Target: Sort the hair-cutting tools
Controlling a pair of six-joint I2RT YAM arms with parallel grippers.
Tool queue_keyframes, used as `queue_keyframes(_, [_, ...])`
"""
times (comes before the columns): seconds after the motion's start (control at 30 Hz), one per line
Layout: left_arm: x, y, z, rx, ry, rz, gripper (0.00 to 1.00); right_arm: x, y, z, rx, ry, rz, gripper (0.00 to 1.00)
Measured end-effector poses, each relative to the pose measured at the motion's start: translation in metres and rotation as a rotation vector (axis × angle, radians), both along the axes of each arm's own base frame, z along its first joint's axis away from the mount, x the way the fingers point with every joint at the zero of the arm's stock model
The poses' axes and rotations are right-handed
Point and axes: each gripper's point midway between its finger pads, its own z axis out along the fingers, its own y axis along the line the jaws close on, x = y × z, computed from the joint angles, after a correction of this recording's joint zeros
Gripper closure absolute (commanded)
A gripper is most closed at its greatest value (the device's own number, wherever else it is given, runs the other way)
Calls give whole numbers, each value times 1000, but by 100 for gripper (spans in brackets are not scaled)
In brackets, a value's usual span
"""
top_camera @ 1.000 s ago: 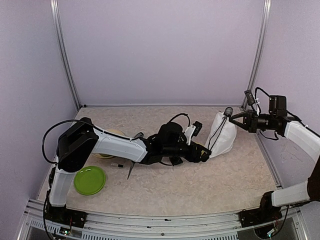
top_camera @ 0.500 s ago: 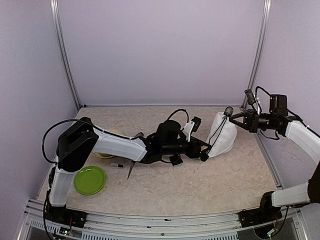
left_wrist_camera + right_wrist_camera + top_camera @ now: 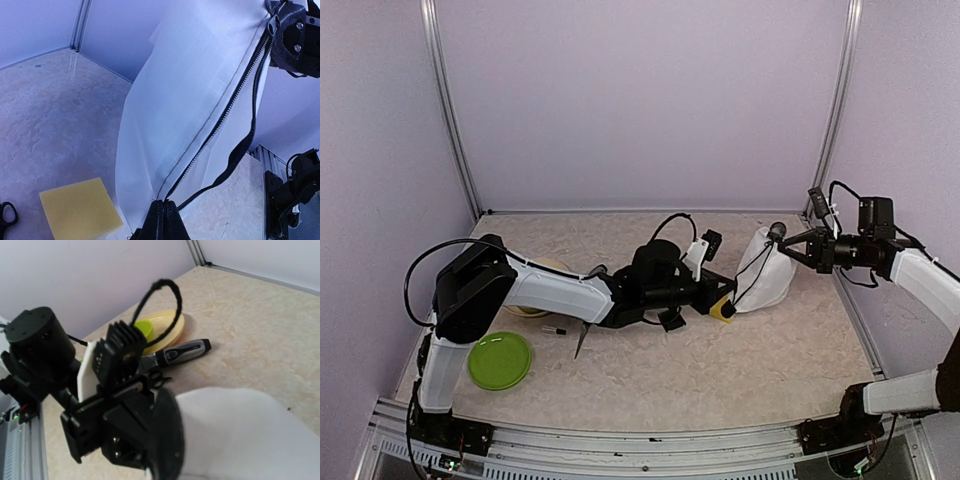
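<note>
The electric clipper (image 3: 182,351), black with a silver band, lies flat well to the left of the white zip pouch (image 3: 768,278). It is just beside a pale yellow plate (image 3: 169,322) that holds a green bowl (image 3: 142,331). One pair of slim black-handled scissors (image 3: 582,341) lies further left of the pouch, with the tiny black pin (image 3: 555,329) near it. A black loop at the edge of my left wrist view may be a second scissors' handle, but I can't be sure.

The pouch hangs tilted between both claws, its zip parted along part of its length. I can't see inside it. My left claw (image 3: 162,221) is pinched shut on the pouch's lower end, and my right claw (image 3: 783,238) is clamped on its upper black end.

A yellow square pad (image 3: 80,214) lies just beside the pouch's lower end. A green plate (image 3: 500,360) sits far left of the pouch, and my left arm stretches across in front of the clipper.
</note>
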Motion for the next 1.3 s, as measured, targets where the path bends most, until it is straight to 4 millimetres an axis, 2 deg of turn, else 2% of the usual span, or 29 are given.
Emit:
queue_keyframes(0.1, [2,3,-4,12,-12,15,100,-2,-1,-5,-11,-2,-10,100])
queue_keyframes(0.13, [2,4,-7,19,-15,17,100,-2,-1,-6,-15,-3,-14,95])
queue_keyframes(0.23, [2,8,-13,43,-26,29,100,-3,-2,-9,-31,-9,-23,68])
queue_keyframes(0.27, [2,9,-15,60,-30,34,100,-3,-3,-10,-38,-11,-27,61])
queue_keyframes(0.3, [2,10,-15,73,-36,39,100,-3,-3,-11,-48,-16,-31,59])
queue_keyframes(0.33, [1,12,-14,91,-45,44,100,-4,-4,-13,-61,-22,-34,61])
queue_keyframes(0.43, [-4,16,-5,126,-69,44,100,-5,-6,-14,-115,-47,-40,76])
queue_keyframes(0.53, [-11,22,10,142,-92,40,100,-2,-9,-8,-170,-90,-54,75])
queue_keyframes(0.6, [-16,28,18,142,-104,42,84,-1,-12,-9,-202,-102,-71,68])
queue_keyframes(0.67, [-18,32,19,150,-109,46,64,2,-16,-16,-238,-95,-95,56])
queue_keyframes(0.7, [-19,32,18,158,-110,45,58,5,-20,-20,-264,-89,-116,52])
queue_keyframes(0.77, [-20,34,8,185,-78,45,51,14,-28,-29,-323,-71,-167,51])
queue_keyframes(0.9, [-19,32,-17,242,-10,49,47,40,-47,-47,-442,-19,-259,51])
queue_keyframes(1.0, [-17,32,-34,274,33,65,46,49,-55,-70,-506,50,-287,50])
queue_keyframes(1.1, [-16,36,-45,300,70,82,45,45,-49,-92,-585,95,-269,44])
queue_keyframes(1.2, [-13,38,-46,295,95,97,44,33,-36,-112,-680,109,-228,40])
queue_keyframes(1.3, [-5,39,-43,279,120,115,43,22,-32,-129,-753,141,-191,39])
